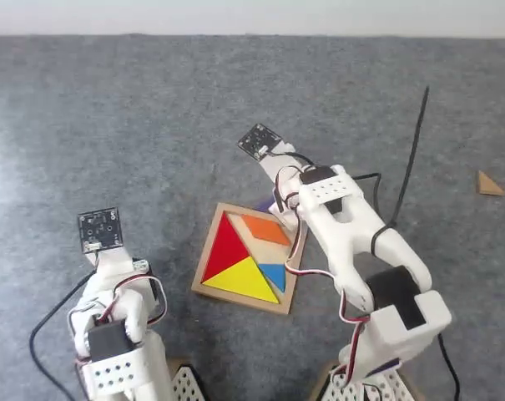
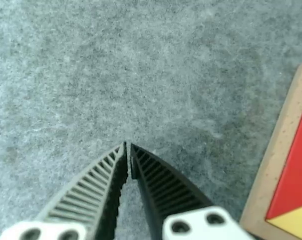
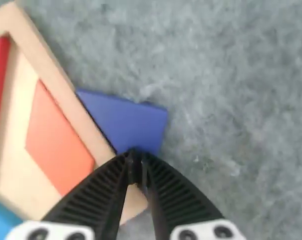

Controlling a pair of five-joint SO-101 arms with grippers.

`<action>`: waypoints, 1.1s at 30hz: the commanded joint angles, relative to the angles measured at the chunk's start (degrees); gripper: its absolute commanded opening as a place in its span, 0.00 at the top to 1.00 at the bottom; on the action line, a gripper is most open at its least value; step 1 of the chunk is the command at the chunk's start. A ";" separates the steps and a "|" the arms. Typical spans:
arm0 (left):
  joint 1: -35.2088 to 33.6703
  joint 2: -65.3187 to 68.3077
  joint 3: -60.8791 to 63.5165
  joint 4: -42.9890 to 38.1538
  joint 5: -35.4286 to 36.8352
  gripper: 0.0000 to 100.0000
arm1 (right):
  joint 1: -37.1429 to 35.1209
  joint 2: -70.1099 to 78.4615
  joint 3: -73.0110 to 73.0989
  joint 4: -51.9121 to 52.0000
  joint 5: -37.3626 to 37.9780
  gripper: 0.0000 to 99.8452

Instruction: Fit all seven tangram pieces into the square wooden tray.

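While grey felt is covering the table [image 1: 110,109], the square wooden tray [image 2: 279,150] is lying at its middle, holding a red triangle [image 1: 225,249], a yellow triangle [image 1: 245,280], an orange parallelogram [image 1: 265,228] and a small blue triangle [image 1: 274,275]. A darker blue piece [image 3: 126,122] is lying outside against the tray's far rim. The right gripper [image 3: 136,162] is hovering clenched at its edge, and the left gripper [image 2: 127,147] is hanging clenched left of the tray.

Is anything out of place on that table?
Yes. A small tan triangle lies alone on the grey felt, far from the wooden tray. A dark blue piece also sits outside the tray, against its rim, by the right gripper.
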 commanded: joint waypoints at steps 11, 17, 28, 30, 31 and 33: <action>0.00 -1.05 -0.40 0.44 -0.26 0.99 | 1.27 -0.13 -2.37 3.12 -2.55 0.99; 0.00 -1.05 -0.40 0.44 -0.26 0.99 | 1.89 -0.04 -2.29 8.22 -2.20 0.99; 0.00 -1.05 -0.40 0.44 -0.26 0.99 | -1.98 -0.66 -2.29 18.33 0.97 0.99; 0.00 -1.05 -0.40 0.44 -0.26 0.99 | -2.95 -0.75 -2.29 20.00 0.97 0.99; 0.00 -1.05 -0.40 0.44 -0.26 0.99 | -3.56 -0.75 -2.29 20.97 0.97 0.99; 0.00 -1.05 -0.40 0.44 -0.26 0.99 | -4.97 -0.75 -2.29 22.81 0.88 0.99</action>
